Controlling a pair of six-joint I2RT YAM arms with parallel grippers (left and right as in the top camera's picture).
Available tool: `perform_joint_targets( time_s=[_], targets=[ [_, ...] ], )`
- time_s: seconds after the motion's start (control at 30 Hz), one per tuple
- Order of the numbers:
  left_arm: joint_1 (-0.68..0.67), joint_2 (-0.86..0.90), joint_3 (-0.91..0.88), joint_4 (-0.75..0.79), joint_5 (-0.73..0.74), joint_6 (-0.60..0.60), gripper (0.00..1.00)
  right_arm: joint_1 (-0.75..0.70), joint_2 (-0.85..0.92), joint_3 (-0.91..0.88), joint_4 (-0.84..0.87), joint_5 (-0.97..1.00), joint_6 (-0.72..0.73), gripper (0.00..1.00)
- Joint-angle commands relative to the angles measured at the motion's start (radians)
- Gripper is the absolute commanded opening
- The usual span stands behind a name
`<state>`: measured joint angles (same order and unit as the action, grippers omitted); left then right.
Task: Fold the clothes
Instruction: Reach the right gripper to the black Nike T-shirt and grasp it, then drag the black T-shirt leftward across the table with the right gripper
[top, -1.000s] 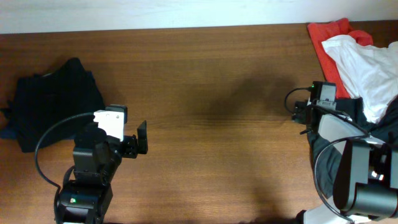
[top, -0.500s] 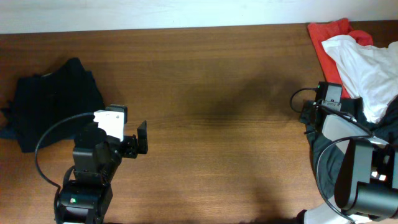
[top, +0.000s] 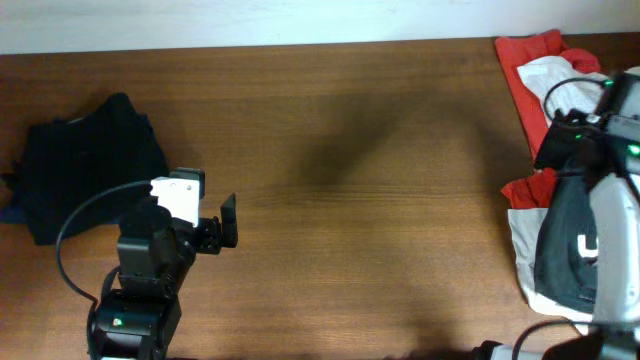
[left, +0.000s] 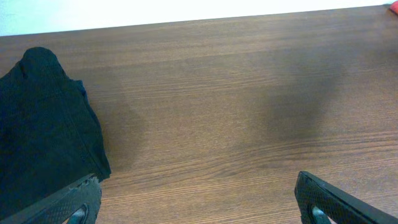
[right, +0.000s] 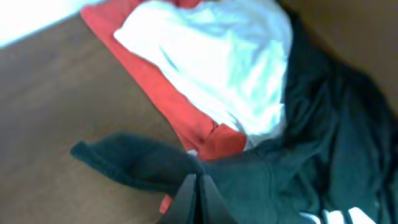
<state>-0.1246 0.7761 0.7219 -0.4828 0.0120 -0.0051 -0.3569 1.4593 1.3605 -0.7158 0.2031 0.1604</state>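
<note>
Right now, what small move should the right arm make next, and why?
Probably carry on toward the back right, over the pile. The right gripper, jaws apparently shut on an edge of the black T-shirt, holds it up above the red garment and white garment, so it needs laying down on the pile.

"Where do the clothes lie?"

"One garment (top: 90, 165) lies on the table (top: 350, 150) at my far left, ahead of my left gripper (left: 199, 208). The pile of clothes (top: 525, 70) lies at my far right, by the back edge."

"And the T-shirt (right: 323, 149)?"

"In front of the pile, partly on it, pinched in my right gripper (right: 198, 196)."
</note>
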Motion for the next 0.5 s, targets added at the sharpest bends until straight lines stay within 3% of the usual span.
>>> perform_joint_targets(
  time_s=[0.0,0.1,0.27,0.33,0.47],
  targets=[
    [0.005,-0.001,0.023,0.003,0.011,-0.003,0.99,-0.011,-0.062,0.052,-0.027,-0.037,0.001,0.04],
    [0.005,-0.001,0.023,0.003,0.011,-0.003,0.99,-0.010,-0.104,0.105,-0.030,-0.194,-0.074,0.04],
    [0.005,-0.001,0.023,0.003,0.011,-0.003,0.99,0.010,-0.167,0.259,-0.101,-0.879,-0.174,0.04],
    [0.005,-0.001,0.023,0.003,0.011,-0.003,0.99,0.058,-0.186,0.270,-0.119,-1.060,-0.191,0.04],
    [0.005,-0.001,0.023,0.002,0.011,-0.002,0.99,0.181,-0.174,0.261,-0.260,-1.056,-0.192,0.04]
  ],
)
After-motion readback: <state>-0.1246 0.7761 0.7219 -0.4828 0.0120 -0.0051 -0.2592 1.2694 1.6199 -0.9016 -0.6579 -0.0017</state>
